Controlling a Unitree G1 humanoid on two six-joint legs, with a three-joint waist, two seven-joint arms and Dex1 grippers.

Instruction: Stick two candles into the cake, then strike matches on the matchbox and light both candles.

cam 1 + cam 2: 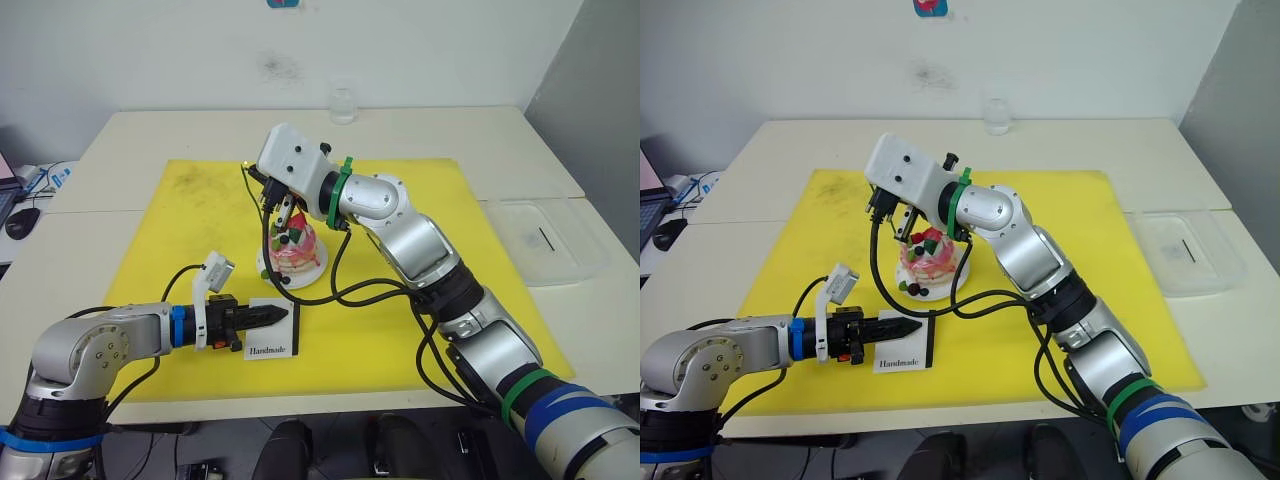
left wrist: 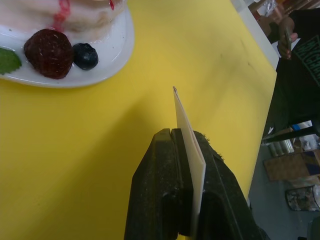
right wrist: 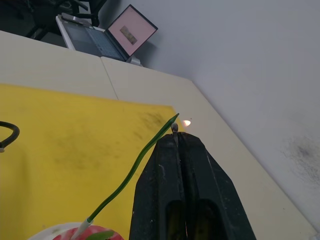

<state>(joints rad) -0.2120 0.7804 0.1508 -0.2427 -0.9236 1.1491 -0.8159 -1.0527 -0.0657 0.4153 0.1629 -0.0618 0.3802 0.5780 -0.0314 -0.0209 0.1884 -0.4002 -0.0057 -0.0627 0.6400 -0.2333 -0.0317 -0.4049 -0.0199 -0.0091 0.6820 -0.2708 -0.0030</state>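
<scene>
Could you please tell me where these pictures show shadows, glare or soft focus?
Left eye view: even light, a soft shadow beside the cake on the yellow mat. Right wrist view: right gripper fingers blurred close up, small flame glowing. Left wrist view: left gripper dark, background soft.

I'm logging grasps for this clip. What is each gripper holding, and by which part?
Left gripper pinches the matchbox by one edge. Right gripper is shut on a lit match, held just below its burning tip.
</scene>
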